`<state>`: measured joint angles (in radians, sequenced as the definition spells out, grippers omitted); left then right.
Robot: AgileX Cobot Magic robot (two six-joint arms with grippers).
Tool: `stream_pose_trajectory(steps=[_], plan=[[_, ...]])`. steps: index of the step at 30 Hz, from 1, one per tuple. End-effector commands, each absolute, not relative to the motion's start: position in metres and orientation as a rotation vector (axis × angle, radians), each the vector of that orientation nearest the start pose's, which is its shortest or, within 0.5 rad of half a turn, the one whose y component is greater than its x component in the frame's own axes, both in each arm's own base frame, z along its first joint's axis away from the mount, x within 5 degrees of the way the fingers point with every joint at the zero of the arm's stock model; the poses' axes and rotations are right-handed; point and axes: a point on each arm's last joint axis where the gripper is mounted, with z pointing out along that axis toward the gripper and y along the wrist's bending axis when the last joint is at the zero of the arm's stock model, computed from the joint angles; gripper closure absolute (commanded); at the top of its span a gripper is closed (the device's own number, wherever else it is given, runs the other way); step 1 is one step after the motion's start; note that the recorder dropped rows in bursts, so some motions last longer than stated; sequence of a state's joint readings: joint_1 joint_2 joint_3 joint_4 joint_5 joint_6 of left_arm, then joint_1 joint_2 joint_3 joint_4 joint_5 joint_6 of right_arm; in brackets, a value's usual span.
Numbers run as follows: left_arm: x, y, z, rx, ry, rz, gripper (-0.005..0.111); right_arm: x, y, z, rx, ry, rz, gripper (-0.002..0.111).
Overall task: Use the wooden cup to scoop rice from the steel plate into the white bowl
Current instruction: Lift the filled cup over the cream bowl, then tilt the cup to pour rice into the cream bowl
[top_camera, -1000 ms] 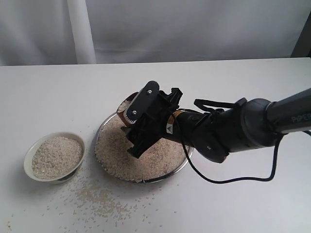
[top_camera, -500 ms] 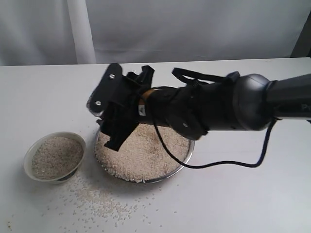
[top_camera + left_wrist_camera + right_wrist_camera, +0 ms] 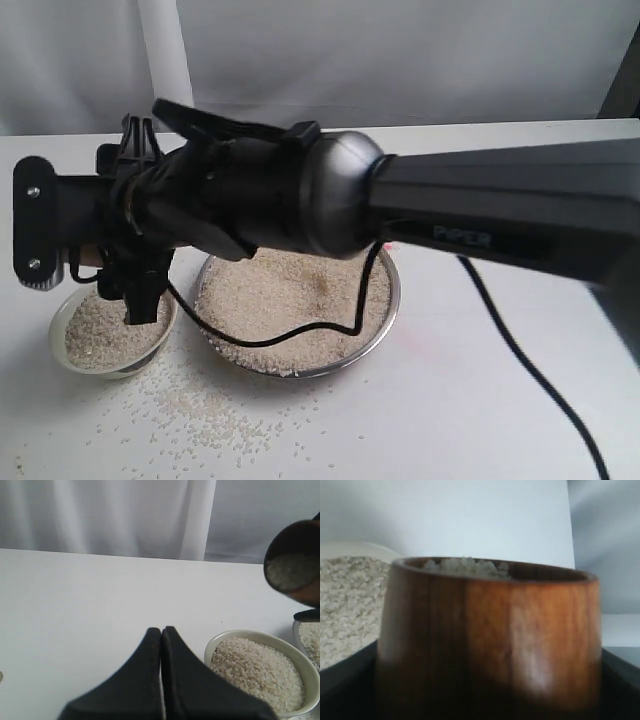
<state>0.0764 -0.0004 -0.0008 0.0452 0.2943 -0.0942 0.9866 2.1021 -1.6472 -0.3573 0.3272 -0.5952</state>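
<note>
We see a plain white table stretching wide, and at its far side a pale curtain hangs, one upright fold toward the left.

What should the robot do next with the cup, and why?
Probably tip the cup slowly to pour. It holds rice and appears to hang over the bowl, which is already nearly full, and grains lie spilled on the table.

Glossy wooden cup, shiny steel plate, smooth white bowl.
</note>
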Motion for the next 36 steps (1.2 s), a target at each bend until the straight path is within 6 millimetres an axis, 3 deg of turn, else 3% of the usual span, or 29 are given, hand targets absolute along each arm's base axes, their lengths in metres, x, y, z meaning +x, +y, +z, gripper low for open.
stream_pose_trajectory(steps=[1, 7, 16, 36], plan=[[0.054, 0.005, 0.187, -0.118, 1.764, 0.023, 0.107, 0.279, 0.415, 0.209, -1.906, 1.254, -0.206, 0.108], [0.054, 0.005, 0.187, -0.118, 1.764, 0.023, 0.107, 0.281, 0.419, 0.193, -2.026, 1.161, -0.372, 0.108], [0.054, 0.005, 0.187, -0.118, 1.764, 0.023, 0.107, 0.289, 0.410, 0.188, -2.137, 1.061, -0.624, 0.108], [0.054, 0.005, 0.187, -0.118, 1.764, 0.023, 0.107, 0.276, 0.423, 0.187, -2.216, 0.773, -0.864, 0.108]])
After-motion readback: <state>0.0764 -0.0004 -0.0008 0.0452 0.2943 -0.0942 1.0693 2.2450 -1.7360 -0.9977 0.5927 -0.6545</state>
